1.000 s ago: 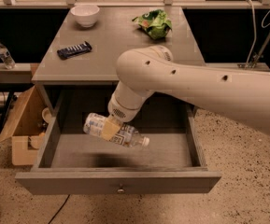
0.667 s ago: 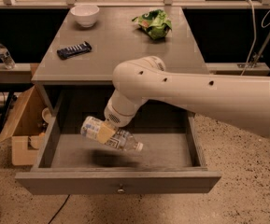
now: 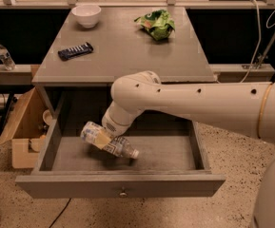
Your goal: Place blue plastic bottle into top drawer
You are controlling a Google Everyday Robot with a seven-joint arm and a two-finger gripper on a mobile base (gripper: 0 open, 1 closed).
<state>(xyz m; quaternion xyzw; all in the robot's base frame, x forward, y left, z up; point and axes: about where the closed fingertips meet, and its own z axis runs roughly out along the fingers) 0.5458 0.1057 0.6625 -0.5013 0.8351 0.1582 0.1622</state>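
The top drawer [image 3: 70,184] of the grey cabinet stands pulled wide open, its round knob [image 3: 123,192] at the front. My gripper [image 3: 100,136] reaches down into the drawer's left half and is letting go of the blue plastic bottle [image 3: 117,146]. The bottle lies tilted, white cap down and to the right, just above the drawer floor, with its shadow beneath it. My white arm [image 3: 199,101] crosses in from the right and hides the drawer's back.
On the cabinet top are a white bowl [image 3: 86,14], a green bag [image 3: 156,23] and a dark wrapped bar [image 3: 75,51]. A small clear water bottle [image 3: 4,56] stands on a ledge at the left. An open cardboard box [image 3: 23,127] sits left of the drawer.
My gripper has moved a little left and lower inside the drawer, carrying the bottle with it. The bottle keeps its tilt.
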